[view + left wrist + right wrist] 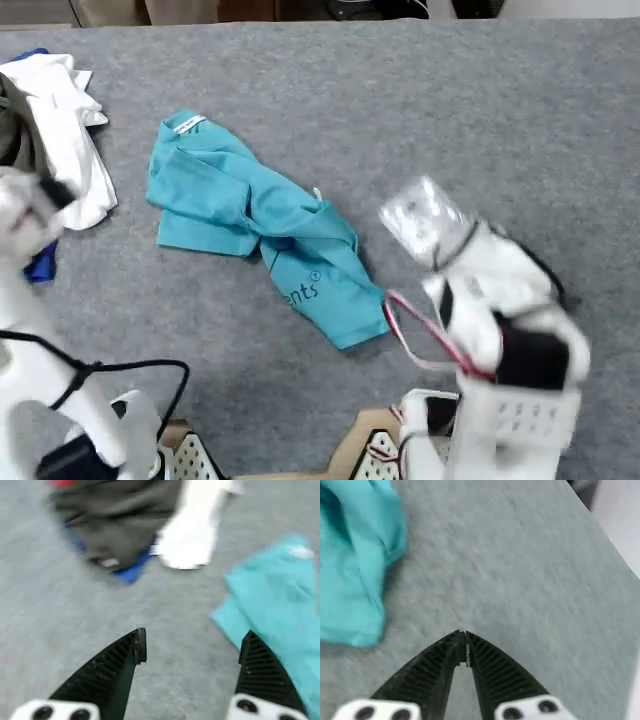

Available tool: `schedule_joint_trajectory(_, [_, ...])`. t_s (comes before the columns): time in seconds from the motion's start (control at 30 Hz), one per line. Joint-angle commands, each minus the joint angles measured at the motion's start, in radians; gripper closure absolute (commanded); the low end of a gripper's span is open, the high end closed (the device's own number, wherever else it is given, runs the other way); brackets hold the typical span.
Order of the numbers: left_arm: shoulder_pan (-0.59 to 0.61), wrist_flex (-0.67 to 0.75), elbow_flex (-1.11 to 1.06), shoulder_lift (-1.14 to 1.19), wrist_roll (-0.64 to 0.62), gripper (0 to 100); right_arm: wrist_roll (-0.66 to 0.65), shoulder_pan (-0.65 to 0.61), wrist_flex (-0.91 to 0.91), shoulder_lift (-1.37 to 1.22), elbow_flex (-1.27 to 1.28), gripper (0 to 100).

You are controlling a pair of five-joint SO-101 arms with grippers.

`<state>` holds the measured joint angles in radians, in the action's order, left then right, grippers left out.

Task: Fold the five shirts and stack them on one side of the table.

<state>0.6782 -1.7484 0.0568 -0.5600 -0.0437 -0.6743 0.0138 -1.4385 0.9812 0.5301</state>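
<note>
The right gripper (pixel 465 640) hangs over the bare grey table (pixel 530 570) with its fingers pressed together, holding nothing. A corner of the teal shirt (pixel 355 555) lies just beside it. The left gripper (pixel 195 637) has its fingers spread wide and empty above the table, and the teal shirt's edge is near one finger. That shirt lies crumpled and unfolded near the middle of the table, between the two arms. Farther off, at the table's left edge, is an unfolded heap. In it, a white shirt (pixel 70 150) lies nearest the teal one, a dark shirt (pixel 115 520) lies beside the white one, and a blue shirt (pixel 132 572) pokes out from underneath. The heap and the teal shirt lie apart.
</note>
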Motion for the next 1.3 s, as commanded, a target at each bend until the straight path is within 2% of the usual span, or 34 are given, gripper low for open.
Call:
schedule_joint_trajectory(0.0, [0.213, -0.011, -0.080, -0.041, 0.003, 70, 0.083, -0.186, -0.005, -0.272, -0.251, 99.0])
schedule_joint_trajectory(0.07, [0.293, -0.009, -0.126, -0.041, 0.003, 70, 0.123, -0.298, -0.017, -0.427, -0.372, 98.7])
schedule_joint_trajectory(0.17, [0.381, -0.009, -0.198, -0.039, 0.003, 70, 0.187, -0.444, -0.046, -0.670, -0.567, 92.4])
schedule_joint_trajectory(0.3, [0.453, -0.009, -0.279, -0.041, 0.003, 70, 0.242, -0.561, -0.069, -1.010, -0.862, 90.3])
schedule_joint_trajectory(0.63, [0.476, -0.009, -0.443, -0.045, 0.003, 70, 0.242, -0.742, -0.123, -1.739, -1.699, 90.0])
schedule_joint_trajectory(0.83, [0.473, -0.003, -0.493, -0.045, 0.003, 70, 0.249, -0.780, -0.018, -2.063, -2.114, 90.0])
schedule_joint_trajectory(0.97, [0.474, 0.080, -0.535, -0.047, 0.003, 70, 0.249, -0.780, 0.121, -2.184, -2.193, 89.9])
schedule_joint_trajectory(1.07, [0.477, 0.170, -0.588, -0.047, 0.003, 70, 0.265, -0.780, 0.190, -2.210, -2.164, 85.9])
schedule_joint_trajectory(1.17, [0.477, 0.241, -0.638, -0.047, 0.003, 70, 0.356, -0.774, 0.267, -2.215, -2.114, 80.0])
schedule_joint_trajectory(1.27, [0.474, 0.284, -0.672, -0.047, 0.003, 70, 0.365, -0.773, 0.325, -2.215, -2.040, 80.4])
